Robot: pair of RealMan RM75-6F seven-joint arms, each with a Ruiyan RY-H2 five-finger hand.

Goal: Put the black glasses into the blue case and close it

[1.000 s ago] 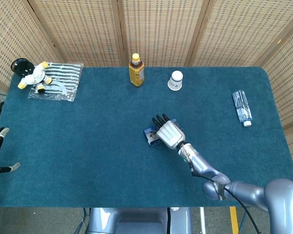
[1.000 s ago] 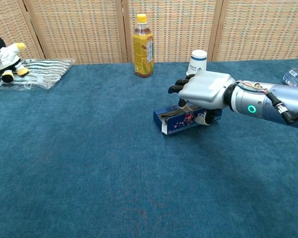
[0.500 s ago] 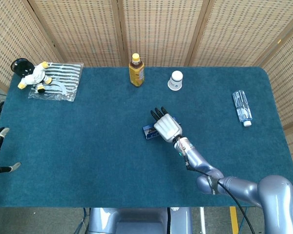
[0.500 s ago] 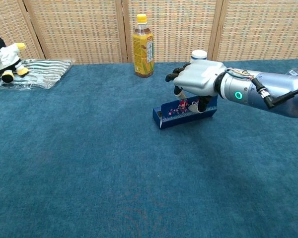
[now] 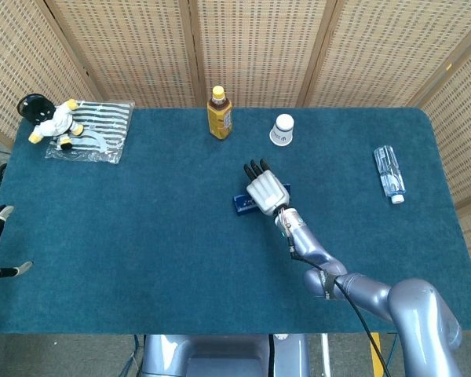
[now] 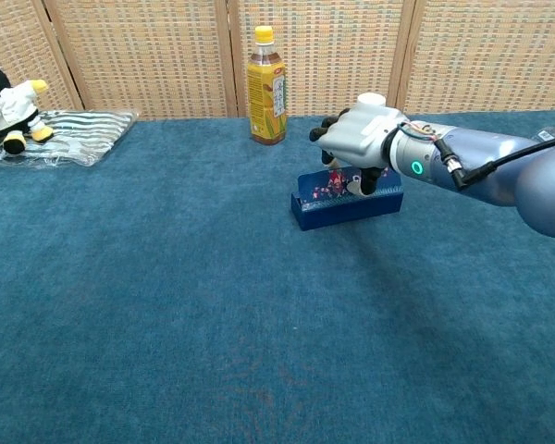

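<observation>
The right robot hand (image 6: 365, 139) rested fingers-down on the blue case (image 6: 347, 197), mid-surface (image 6: 166, 305), pressing its lid. Glasses, unseen, were presumably inside. Pressing evenly along the lid should latch it without sliding.

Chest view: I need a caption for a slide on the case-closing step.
Right hand rests on the blue case, lid still partly raised, on the blue table.
</observation>
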